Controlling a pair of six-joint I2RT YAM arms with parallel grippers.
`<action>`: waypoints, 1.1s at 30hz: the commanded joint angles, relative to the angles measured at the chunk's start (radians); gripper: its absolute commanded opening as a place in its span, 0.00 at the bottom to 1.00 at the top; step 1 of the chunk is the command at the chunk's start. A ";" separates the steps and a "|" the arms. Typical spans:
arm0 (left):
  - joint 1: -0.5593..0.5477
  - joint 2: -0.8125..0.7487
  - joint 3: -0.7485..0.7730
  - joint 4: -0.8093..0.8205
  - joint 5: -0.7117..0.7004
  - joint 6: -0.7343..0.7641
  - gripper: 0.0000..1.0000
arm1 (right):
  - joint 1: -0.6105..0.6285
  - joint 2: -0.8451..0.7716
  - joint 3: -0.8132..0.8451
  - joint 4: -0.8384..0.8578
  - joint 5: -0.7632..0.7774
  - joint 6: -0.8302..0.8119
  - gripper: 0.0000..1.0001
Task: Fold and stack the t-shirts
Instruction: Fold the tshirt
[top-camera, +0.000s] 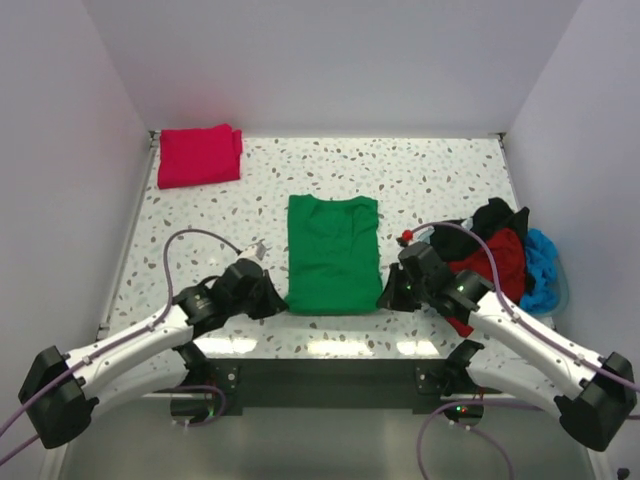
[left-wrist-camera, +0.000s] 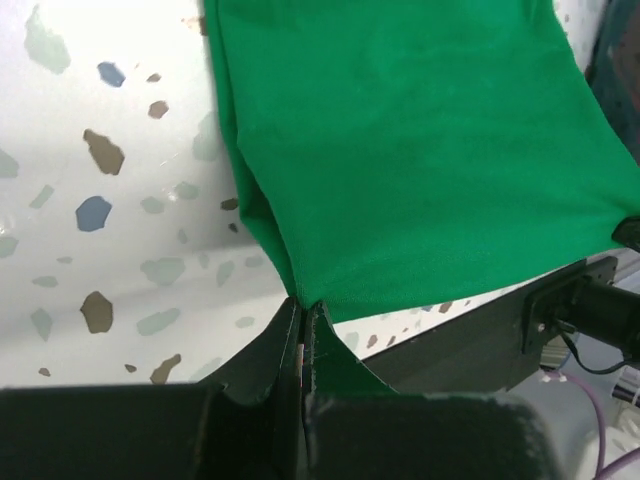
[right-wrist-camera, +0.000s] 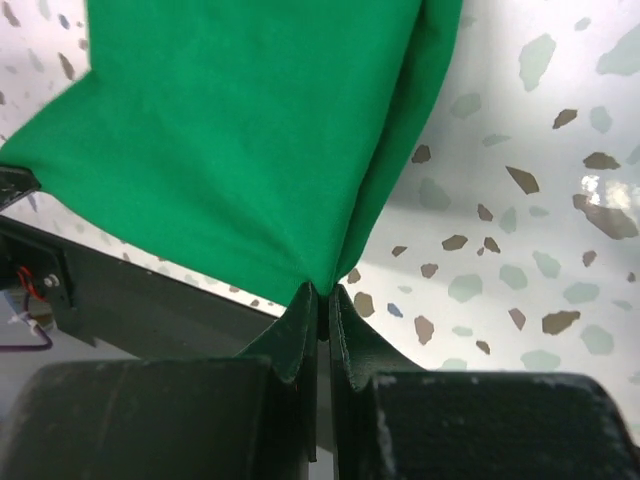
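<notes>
The green t-shirt (top-camera: 333, 252) is in the middle of the table, sides folded in, hem toward me and held up off the table. My left gripper (top-camera: 276, 302) is shut on its near left corner, seen in the left wrist view (left-wrist-camera: 302, 305) with the green cloth (left-wrist-camera: 420, 150) spreading away. My right gripper (top-camera: 388, 298) is shut on the near right corner, also in the right wrist view (right-wrist-camera: 322, 293) under the green cloth (right-wrist-camera: 240, 140). A folded crimson t-shirt (top-camera: 199, 155) lies at the far left. A heap of dark red (top-camera: 497, 258), black (top-camera: 497, 217) and blue (top-camera: 543, 262) shirts sits at the right.
The heap of shirts lies in a basket at the right edge, its light-blue rim (top-camera: 560, 296) just showing behind my right arm. The table's near edge and dark frame (top-camera: 330, 375) lie just under both grippers. White walls close in the sides and back.
</notes>
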 joint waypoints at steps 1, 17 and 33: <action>-0.003 0.055 0.127 -0.046 -0.026 0.014 0.00 | 0.000 -0.013 0.161 -0.146 0.086 -0.002 0.00; 0.094 0.392 0.547 -0.026 -0.200 0.164 0.00 | -0.150 0.251 0.448 -0.056 0.138 -0.100 0.00; 0.265 0.612 0.751 0.074 -0.131 0.281 0.00 | -0.264 0.547 0.759 -0.036 0.130 -0.233 0.00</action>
